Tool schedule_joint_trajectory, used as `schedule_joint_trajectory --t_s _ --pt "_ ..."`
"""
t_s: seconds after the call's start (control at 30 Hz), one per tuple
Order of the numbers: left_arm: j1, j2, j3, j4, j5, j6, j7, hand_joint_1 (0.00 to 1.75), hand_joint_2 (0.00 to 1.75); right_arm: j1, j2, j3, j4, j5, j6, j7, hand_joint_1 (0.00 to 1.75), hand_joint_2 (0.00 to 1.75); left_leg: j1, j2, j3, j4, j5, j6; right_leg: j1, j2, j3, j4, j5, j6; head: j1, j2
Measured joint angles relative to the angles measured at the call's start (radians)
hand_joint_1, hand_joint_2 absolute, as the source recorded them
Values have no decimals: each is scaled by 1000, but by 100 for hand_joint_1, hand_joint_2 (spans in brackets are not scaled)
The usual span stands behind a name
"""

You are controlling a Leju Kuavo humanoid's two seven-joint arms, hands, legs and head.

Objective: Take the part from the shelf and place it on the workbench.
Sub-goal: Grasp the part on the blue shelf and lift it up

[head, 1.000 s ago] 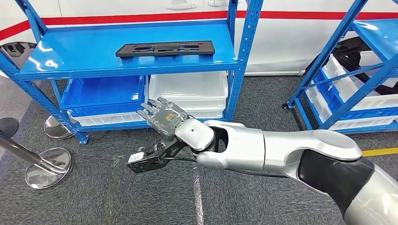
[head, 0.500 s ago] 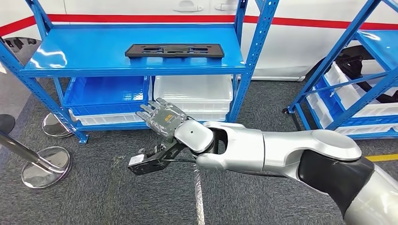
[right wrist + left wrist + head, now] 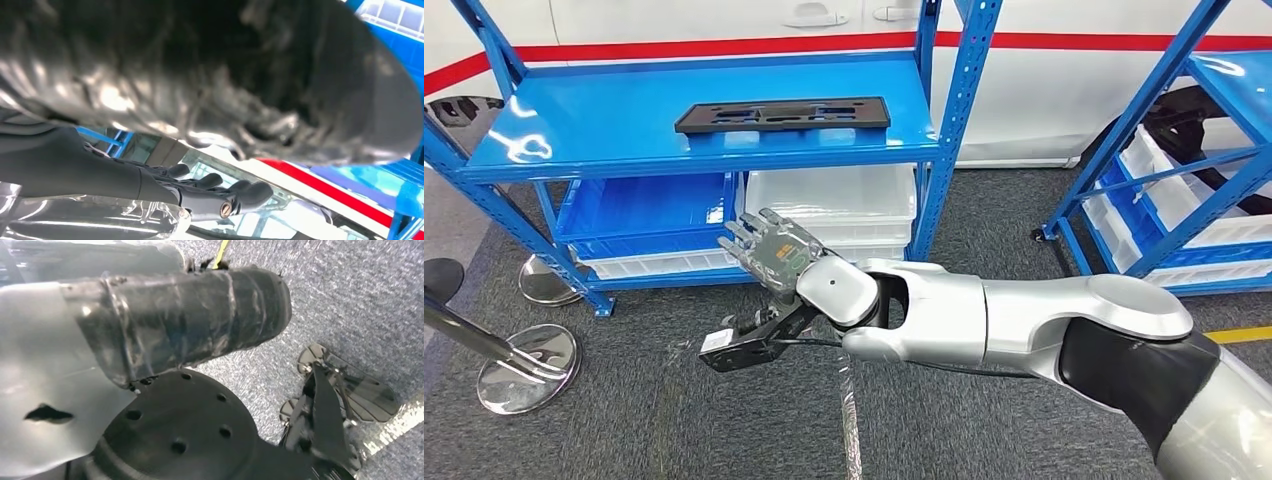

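The part [image 3: 782, 114], a flat black elongated plate with cut-outs, lies on the top deck of the blue shelf [image 3: 574, 150], towards the right half of the deck and well apart from either hand. The right hand [image 3: 769, 252] is raised in front of the shelf's lower level, below the part, with its fingers [image 3: 742, 236] extended and spread and nothing in its grasp. In the right wrist view the dark fingers point towards a white surface with a red stripe. White bins [image 3: 834, 200] and a blue bin [image 3: 644, 205] occupy the lower level. The left hand [image 3: 325, 410] hangs above the grey carpet; the picture is blurred there, and whether its fingers are spread or curled cannot be told.
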Motion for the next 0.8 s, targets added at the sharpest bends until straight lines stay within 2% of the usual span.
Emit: schedule_joint_trajectory --t_s 0.03,0.07,0.1,0.13,0.2,0.23,0.3,0.4,0.47,0.53,0.57,0.6,0.63,0.7,0.73,0.77,0.8 --pt "0 0 0 0 -1 0 0 0 0 2 0 0 0 5 1 0 0 0 1 1 -39 67 -22 -3 0 0 2 0 -2 -2 -1 0" --pt "0 0 0 0 -3 0 0 0 0 5 0 0 1 9 2 0 0 0 2 1 -71 118 -32 -5 1 0 3 1 -5 -3 -1 0" --pt "1 0 0 0 -4 0 0 0 0 8 0 0 1 12 3 0 0 0 2 1 -87 131 -22 -7 1 0 5 3 -9 -3 -2 0" --pt "1 0 0 0 -6 0 0 0 0 11 0 1 2 16 4 0 0 0 2 1 -87 113 5 -7 1 1 9 5 -14 -3 -2 0" --pt "2 2 0 0 -7 1 -1 0 0 12 0 1 2 18 5 0 0 0 2 3 -38 -13 82 -1 2 2 19 9 -24 1 -2 0" --pt "1 2 0 0 -7 1 -1 0 0 12 0 1 2 18 6 0 0 0 0 3 -12 -72 103 3 4 3 21 13 -30 5 -2 0" --pt "-1 3 0 0 -7 1 -2 0 0 12 0 0 3 18 8 0 0 0 -2 3 13 -124 109 12 8 4 21 16 -36 13 -1 0" --pt "0 3 0 0 -7 0 -2 0 0 13 -1 -1 3 18 9 0 0 0 0 1 23 -131 103 27 8 3 20 23 -48 27 0 0" --pt "0 3 1 0 -8 0 -2 0 0 12 -2 -3 3 18 9 0 0 0 4 2 33 -136 101 37 5 1 -9 88 -82 37 3 0" --pt "0 3 1 0 -8 1 -3 0 0 15 -4 -4 3 18 9 0 0 0 4 2 37 -136 96 43 1 0 -80 220 -132 43 5 0" --pt "0 3 1 0 -7 1 -3 0 0 18 -6 -4 3 18 9 0 0 0 4 2 39 -136 93 44 -1 0 -116 276 -143 45 5 0" --pt "0 3 1 0 -7 1 -3 0 0 22 -6 -3 4 17 9 0 0 0 4 1 43 -135 89 44 -2 0 -138 301 -136 45 5 0" --pt "0 3 1 0 -7 2 -4 0 0 24 -7 -3 4 17 9 0 0 0 4 0 48 -135 85 44 -3 0 -141 286 -111 44 5 0" --pt "2 3 1 0 -7 2 -6 0 0 24 -8 -3 4 17 9 0 0 0 4 -2 63 -135 75 41 -2 0 -95 163 -29 35 5 0" --pt "2 2 1 0 -7 2 -7 0 0 23 -8 -3 4 17 9 0 0 0 3 -2 68 -134 70 38 0 1 -68 102 -2 30 4 0" --pt "1 2 1 0 -7 2 -8 0 0 22 -9 -3 4 17 9 0 0 0 2 -3 70 -133 66 34 3 1 -48 56 13 25 3 0" --pt "0 2 1 0 -7 2 -9 0 0 21 -9 -3 4 17 9 0 0 0 2 -3 70 -133 63 29 7 2 -37 33 14 22 1 0"
